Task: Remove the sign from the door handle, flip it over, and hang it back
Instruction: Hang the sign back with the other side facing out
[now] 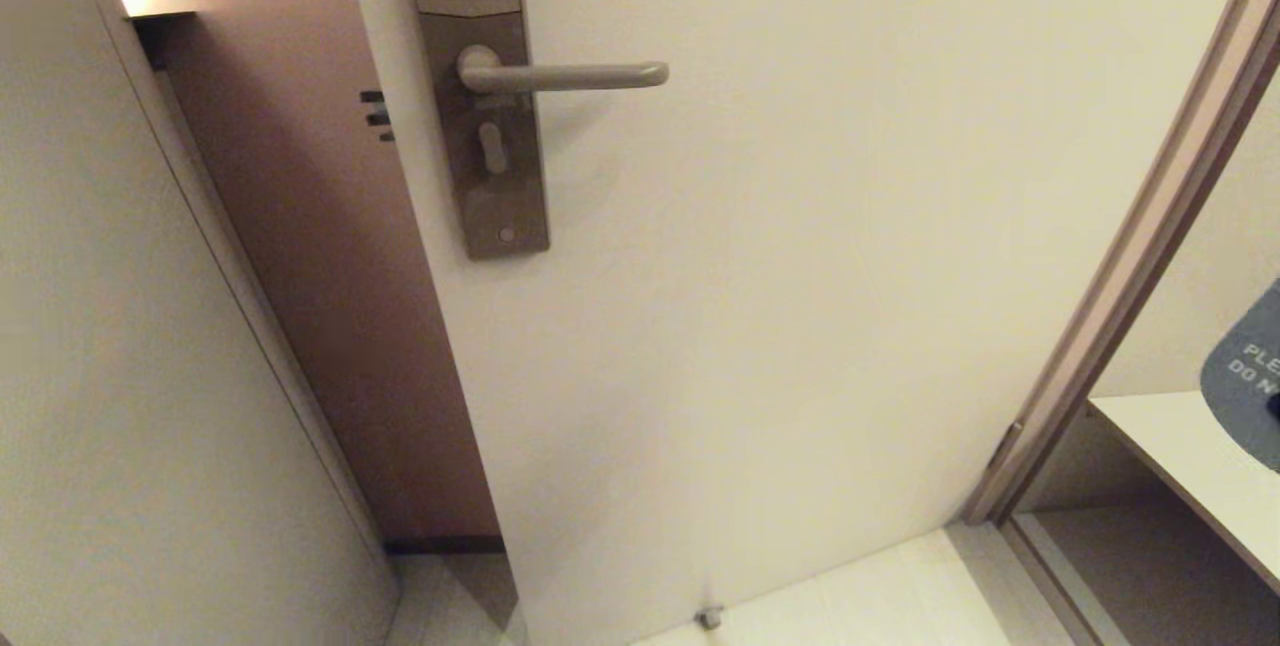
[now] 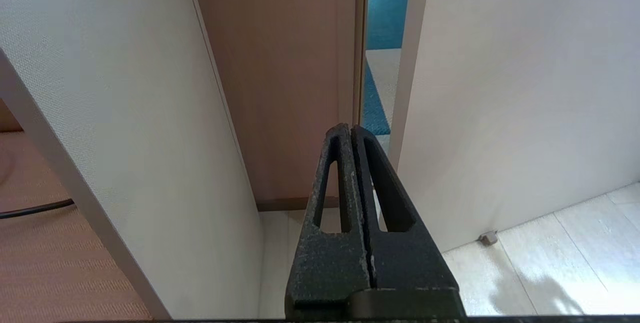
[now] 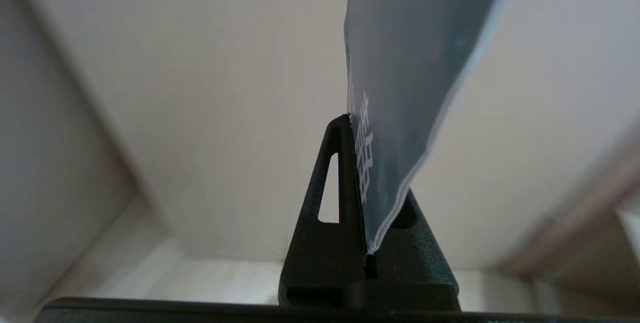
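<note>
Right end effector [image 3: 357, 173] points roughly level, clamped on the lower edge of the one sign [image 3: 400, 88], blue-grey printed face showing (only its corner shows at the head view's far right [image 1: 1245, 376], well apart from the bare door handle [image 1: 565, 76]). Left end effector [image 2: 352, 163] hangs low, fingers pressed together and holding nothing, aimed at the gap beside the door [image 1: 800, 276]. One door stop [image 1: 709, 617] on the floor, one shelf [image 1: 1190, 466] beyond the frame.
</note>
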Controlling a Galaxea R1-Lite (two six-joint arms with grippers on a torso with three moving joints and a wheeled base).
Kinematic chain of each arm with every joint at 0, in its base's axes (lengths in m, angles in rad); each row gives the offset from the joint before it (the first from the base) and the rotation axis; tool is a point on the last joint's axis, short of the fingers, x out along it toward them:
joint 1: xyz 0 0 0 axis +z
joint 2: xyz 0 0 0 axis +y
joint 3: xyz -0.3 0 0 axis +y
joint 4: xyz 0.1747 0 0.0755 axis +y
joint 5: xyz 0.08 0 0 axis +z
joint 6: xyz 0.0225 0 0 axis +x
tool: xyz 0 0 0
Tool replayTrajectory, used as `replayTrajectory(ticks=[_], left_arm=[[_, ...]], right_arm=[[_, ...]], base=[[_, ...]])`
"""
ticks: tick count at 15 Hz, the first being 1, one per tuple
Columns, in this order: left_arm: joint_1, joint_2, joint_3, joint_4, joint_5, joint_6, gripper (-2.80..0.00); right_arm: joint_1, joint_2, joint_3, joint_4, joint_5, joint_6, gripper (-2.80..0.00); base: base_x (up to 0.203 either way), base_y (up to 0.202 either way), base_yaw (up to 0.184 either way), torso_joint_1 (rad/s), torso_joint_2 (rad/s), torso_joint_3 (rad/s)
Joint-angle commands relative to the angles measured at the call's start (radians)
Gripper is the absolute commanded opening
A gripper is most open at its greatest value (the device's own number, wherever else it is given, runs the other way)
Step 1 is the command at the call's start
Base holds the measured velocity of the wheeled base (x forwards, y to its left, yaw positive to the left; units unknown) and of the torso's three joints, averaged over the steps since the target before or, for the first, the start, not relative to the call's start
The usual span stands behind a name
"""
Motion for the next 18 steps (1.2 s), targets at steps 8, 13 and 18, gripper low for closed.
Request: replayTrajectory(ticks=[8,13,18], left_arm=[[0.000,0.001,0.001,0.000,0.000,0.000,-2.80],[0.000,0.001,0.000,0.000,0.000,0.000,-2.80],[0.000,0.001,0.001,0.000,0.000,0.000,-2.80]], right_arm=[[0.022,0.280,-0.209,-0.005,0.244,-0.025,-2.80],[0.111,0.399,-0.289,0.000,0.326,-0.063,-2.80],[0.188,0.501,-0.397,0.009,0.296,-0.073,-2.80]], base=[[0.000,0.000,0.000,0.000,0.00,0.000],[0.000,0.000,0.000,0.000,0.00,0.000],[0.000,0.000,0.000,0.000,0.00,0.000]])
